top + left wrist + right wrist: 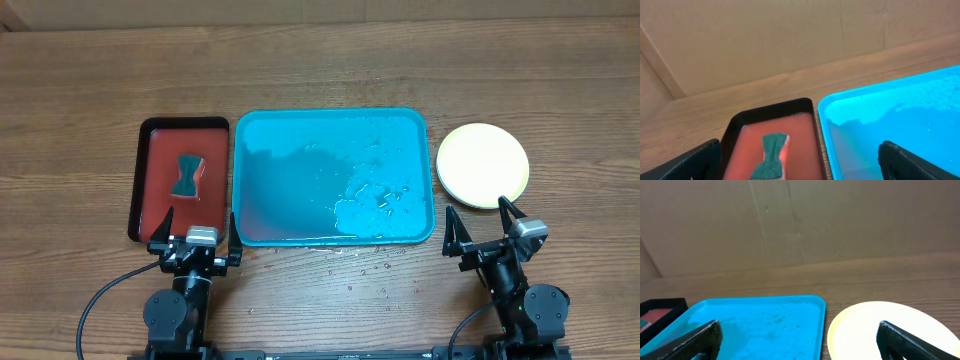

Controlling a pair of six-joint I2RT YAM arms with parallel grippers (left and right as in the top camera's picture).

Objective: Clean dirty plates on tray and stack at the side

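The turquoise-blue tray [333, 178] lies mid-table, wet inside, with no plate on it; it also shows in the left wrist view [900, 115] and right wrist view [755, 325]. The plates [483, 165] sit stacked on the table right of the tray; only a pale top plate with a lime-green rim shows, also in the right wrist view [880, 330]. The white and cyan-rimmed plates are hidden. My left gripper [195, 240] is open and empty at the front edge, below the red tray. My right gripper [485, 232] is open and empty just in front of the plates.
A red tray with black rim [180, 180] lies left of the blue tray and holds a green sponge [188, 174], also seen in the left wrist view [771, 156]. Water drops [370, 268] lie on the table in front of the blue tray.
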